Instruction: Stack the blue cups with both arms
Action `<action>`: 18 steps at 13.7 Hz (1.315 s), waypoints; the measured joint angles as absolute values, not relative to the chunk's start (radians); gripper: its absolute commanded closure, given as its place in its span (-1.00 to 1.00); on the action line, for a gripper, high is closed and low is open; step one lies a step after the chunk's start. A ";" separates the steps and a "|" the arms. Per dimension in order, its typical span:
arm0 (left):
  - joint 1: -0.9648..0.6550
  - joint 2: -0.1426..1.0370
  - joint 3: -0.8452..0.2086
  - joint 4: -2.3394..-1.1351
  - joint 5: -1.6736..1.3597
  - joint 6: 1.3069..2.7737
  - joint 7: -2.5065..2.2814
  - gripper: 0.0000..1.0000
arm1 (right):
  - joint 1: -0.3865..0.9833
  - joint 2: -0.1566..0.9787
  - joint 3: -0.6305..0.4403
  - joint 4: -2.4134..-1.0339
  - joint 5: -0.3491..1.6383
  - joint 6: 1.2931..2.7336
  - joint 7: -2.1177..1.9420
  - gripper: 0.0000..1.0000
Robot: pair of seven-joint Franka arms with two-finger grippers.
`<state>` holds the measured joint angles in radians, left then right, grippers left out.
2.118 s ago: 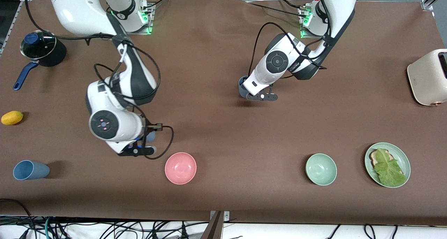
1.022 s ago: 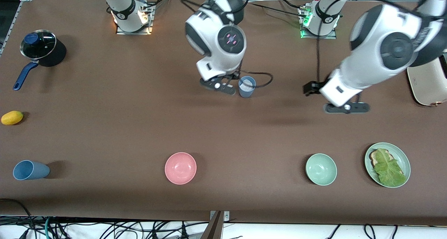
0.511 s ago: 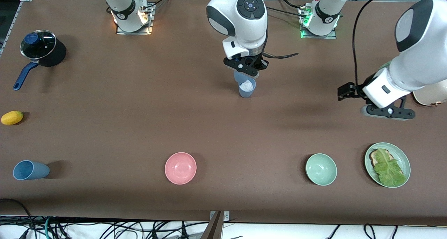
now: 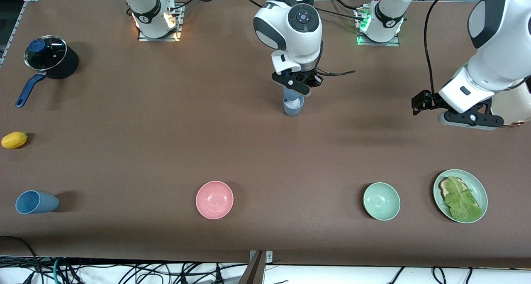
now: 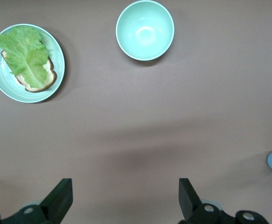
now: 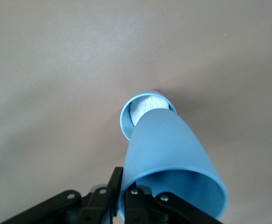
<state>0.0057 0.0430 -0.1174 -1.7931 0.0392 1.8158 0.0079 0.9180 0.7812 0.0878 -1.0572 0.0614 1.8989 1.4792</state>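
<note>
- Upper centre of the front frame: right tool was clamped on the rim of a sky blue cup, hanging it base-down over the slate blue cup standing upright on the desk.
- Right wrist view: held cup was tilted, its base at the lower cup's whitish mouth; I couldn't tell whether it was in yet.
- Right edge of the front frame: left tool hung spread wide and empty over bare desk near the toaster, waiting. Left wrist view confirms nothing between its fingers.
- Lower left of the front frame: a third blue cup lay on its side, well apart.
- Handling, my read: thin stiff plastic, light, smooth, so probably slippery. The standing cup would tip if nudged off-axis. Rim pinch looks right; straighten before lowering.
- Pink bowl, green bowl and plate weren't involved.
</note>
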 measured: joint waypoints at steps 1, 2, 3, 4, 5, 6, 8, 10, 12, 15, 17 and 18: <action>0.003 0.041 -0.117 -1.789 0.039 1.801 0.008 -1.00 | 0.919 0.781 0.088 -1.061 0.061 1.899 1.481 1.00; 0.002 0.044 -0.117 -1.779 0.039 1.791 0.008 -1.00 | 0.920 0.782 0.088 -1.062 0.061 1.899 1.482 1.00; 0.002 0.048 -0.117 -1.769 0.039 1.785 0.008 -1.00 | 0.920 0.783 0.088 -1.064 0.061 1.903 1.483 1.00; 0.002 0.051 -0.117 -1.762 0.039 1.781 0.008 -1.00 | 0.920 0.785 0.088 -1.065 0.062 1.918 1.483 1.00; 0.002 0.052 -0.117 -1.758 0.039 1.778 0.008 -1.00 | 0.920 0.790 0.088 -1.065 0.062 1.931 1.483 1.00; 0.002 0.053 -0.117 -1.757 0.039 1.773 0.008 -1.00 | 0.921 0.795 0.088 -1.065 0.062 1.942 1.483 1.00; 0.002 0.054 -0.117 -1.755 0.039 1.765 0.008 -1.00 | 0.921 0.807 0.088 -1.066 0.062 1.959 1.483 1.00; 0.002 0.056 -0.117 -1.755 0.039 1.763 0.008 -1.00 | 0.922 0.816 0.088 -1.066 0.062 1.964 1.483 1.00; 0.001 0.057 -0.117 -1.754 0.039 1.762 0.008 -1.00 | 0.922 0.822 0.088 -1.066 0.062 1.967 1.483 1.00; -0.002 0.058 -0.117 -1.753 0.039 1.762 0.008 -1.00 | 0.919 0.822 0.087 -1.066 0.062 1.970 1.483 -0.22; -0.003 0.059 -0.117 -1.753 0.039 1.762 0.008 -1.00 | 0.914 0.822 0.085 -1.064 0.062 1.973 1.483 -0.56; -0.003 0.059 -0.117 -1.753 0.039 1.762 0.008 -1.00 | 0.910 0.821 0.084 -1.062 0.062 1.973 1.483 -0.58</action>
